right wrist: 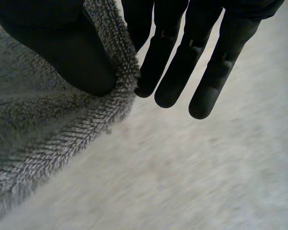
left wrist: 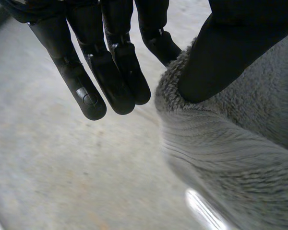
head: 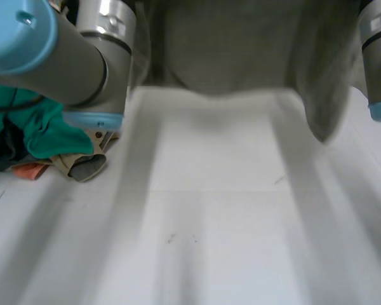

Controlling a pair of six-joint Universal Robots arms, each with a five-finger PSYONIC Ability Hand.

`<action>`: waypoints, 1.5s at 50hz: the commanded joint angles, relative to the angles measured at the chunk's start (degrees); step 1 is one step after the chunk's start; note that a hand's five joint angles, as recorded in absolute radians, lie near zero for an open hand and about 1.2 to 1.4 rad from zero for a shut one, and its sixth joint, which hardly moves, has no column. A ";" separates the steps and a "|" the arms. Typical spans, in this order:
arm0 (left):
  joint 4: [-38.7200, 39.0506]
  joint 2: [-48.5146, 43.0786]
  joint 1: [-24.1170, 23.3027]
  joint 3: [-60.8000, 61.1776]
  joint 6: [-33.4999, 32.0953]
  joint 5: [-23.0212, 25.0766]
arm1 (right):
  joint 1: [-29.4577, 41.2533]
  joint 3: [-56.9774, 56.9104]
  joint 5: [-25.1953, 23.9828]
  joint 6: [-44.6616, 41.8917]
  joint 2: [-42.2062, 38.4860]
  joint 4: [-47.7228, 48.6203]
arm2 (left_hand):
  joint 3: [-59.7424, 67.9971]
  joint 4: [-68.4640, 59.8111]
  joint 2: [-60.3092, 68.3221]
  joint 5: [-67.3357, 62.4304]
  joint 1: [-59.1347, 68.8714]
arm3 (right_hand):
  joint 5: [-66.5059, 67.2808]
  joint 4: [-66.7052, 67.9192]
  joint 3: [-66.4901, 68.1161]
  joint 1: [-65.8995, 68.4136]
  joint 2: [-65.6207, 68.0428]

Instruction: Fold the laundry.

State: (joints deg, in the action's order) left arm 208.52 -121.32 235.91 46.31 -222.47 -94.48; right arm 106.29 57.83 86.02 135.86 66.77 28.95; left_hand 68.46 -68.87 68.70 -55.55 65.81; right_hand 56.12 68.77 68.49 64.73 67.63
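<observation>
A grey fleece cloth [head: 241,51] hangs above the white table [head: 209,222] between my two arms, its lower edge off the surface and one end drooping lower near my right arm [head: 378,57]. In the left wrist view my left hand [left wrist: 110,72] pinches an edge of the cloth [left wrist: 240,158] between its thumb and straight fingers. In the right wrist view my right hand [right wrist: 182,67] holds another edge of the cloth [right wrist: 43,139] the same way, the thumb pressed on the pile. How the cloth lies above my hands is hidden.
A pile of other laundry lies on the table at the left, under my left arm [head: 82,57]: a green garment [head: 44,130], an orange piece [head: 28,170] and a beige piece [head: 82,166].
</observation>
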 commanded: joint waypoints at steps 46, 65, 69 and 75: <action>-11.02 11.19 9.74 54.15 27.70 9.14 | -1.61 41.75 -3.31 0.98 -3.49 -8.21 | -54.88 55.30 -55.12 51.97 -52.23 | 13.88 11.23 11.51 15.27 12.37; -19.45 -5.94 12.39 37.64 27.62 9.31 | -1.78 42.45 -3.05 0.98 -3.31 -8.47 | -25.31 25.73 -25.55 22.40 -22.66 | 13.88 11.23 11.51 15.27 12.37; -20.61 -6.30 11.59 36.49 27.53 9.31 | -1.78 42.54 -3.14 0.90 -2.18 -9.96 | -11.01 11.43 -11.25 8.10 -8.36 | 13.88 11.23 11.51 15.27 12.37; -21.14 -6.39 11.15 35.25 27.35 9.05 | -1.70 42.54 -5.07 0.81 -0.94 -14.97 | 9.01 -8.59 8.77 -11.92 11.66 | 13.88 11.23 11.51 15.27 12.37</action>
State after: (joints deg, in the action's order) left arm 188.08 -127.83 247.62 82.54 -194.98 -85.14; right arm 104.53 100.42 82.81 136.77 64.57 18.73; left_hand 52.25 -52.38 52.59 -41.98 52.92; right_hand 57.54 68.79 68.54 64.73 68.02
